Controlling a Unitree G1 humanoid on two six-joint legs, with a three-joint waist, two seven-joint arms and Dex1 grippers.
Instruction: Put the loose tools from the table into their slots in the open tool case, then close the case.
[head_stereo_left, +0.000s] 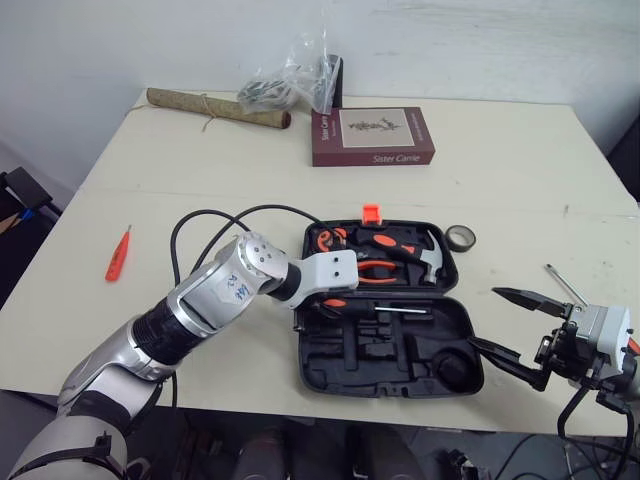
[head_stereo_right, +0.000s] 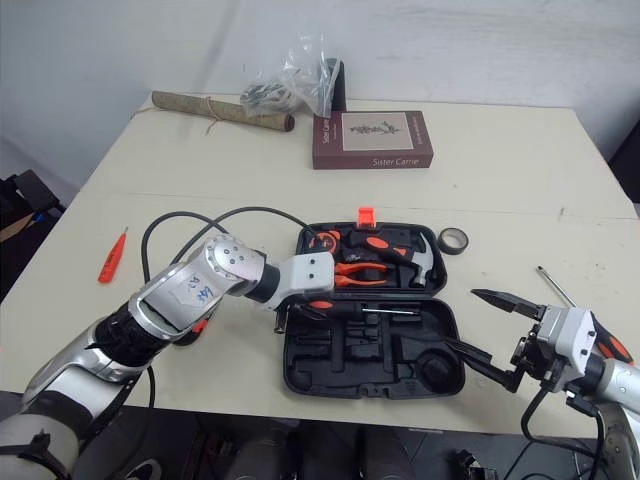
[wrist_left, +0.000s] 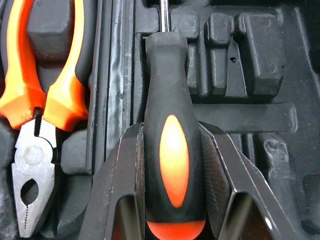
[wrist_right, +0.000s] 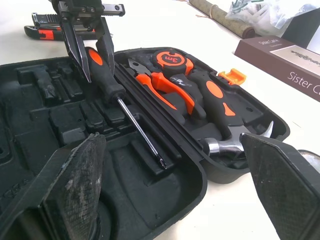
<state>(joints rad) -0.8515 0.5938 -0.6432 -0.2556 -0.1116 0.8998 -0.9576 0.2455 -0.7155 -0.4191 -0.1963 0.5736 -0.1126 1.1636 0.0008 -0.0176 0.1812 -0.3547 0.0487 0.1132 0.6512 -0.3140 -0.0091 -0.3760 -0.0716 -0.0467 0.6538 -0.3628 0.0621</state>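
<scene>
Gripping the screwdriver (wrist_left: 167, 80) by its smooth black-and-orange handle, the left pincer (wrist_left: 170, 131) is closed on it inside the case (head_stereo_left: 390, 380). The thin steel shaft lies over the black moulded slots, beside orange-handled pliers (wrist_left: 34, 152). The right pincer (head_stereo_left: 482, 316) hangs wide open and empty at the case's right front corner.

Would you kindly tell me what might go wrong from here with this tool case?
1. The black-and-orange screwdriver in the left pincer seems to rest its shaft on the moulded ribs of the open black plastic tool case; released so, it may sit proud and block closing.
2. The open right pincer hangs close to the case's near corner and could nudge it.
3. The small red screwdriver lies loose on the pale table; closing early would leave it out.
</scene>
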